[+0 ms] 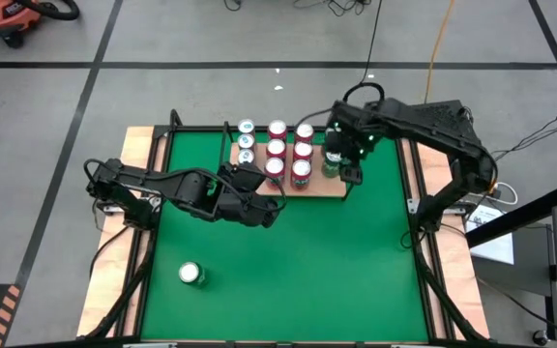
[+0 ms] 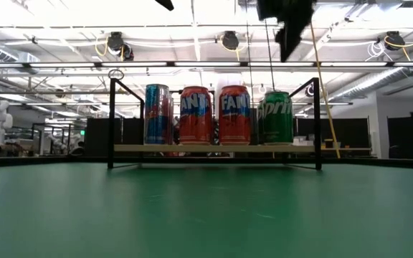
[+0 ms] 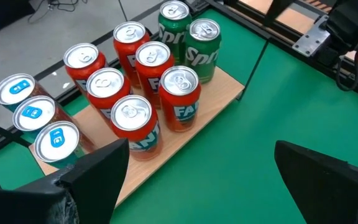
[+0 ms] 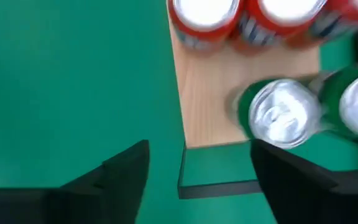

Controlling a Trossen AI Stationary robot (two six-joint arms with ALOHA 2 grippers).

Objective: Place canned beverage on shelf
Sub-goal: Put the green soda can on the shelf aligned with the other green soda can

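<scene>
Standing upright on our wooden shelf [image 3: 225,93], round metal cans [image 3: 179,99] fill it; right gripper [image 1: 341,166] open above; left gripper [image 3: 194,180] open beside.

Right wrist view: cans [image 4: 278,118] motion-blurred, red ones cut off.

green mat [image 1: 288,251], red cans [image 3: 135,93], light-wood shelf [image 3: 219,93]

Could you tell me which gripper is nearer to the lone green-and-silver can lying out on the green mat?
Left. The left gripper sits mid-mat in front of the shelf, up and right of the lone can; the right gripper hovers at the shelf's far right end.
</scene>
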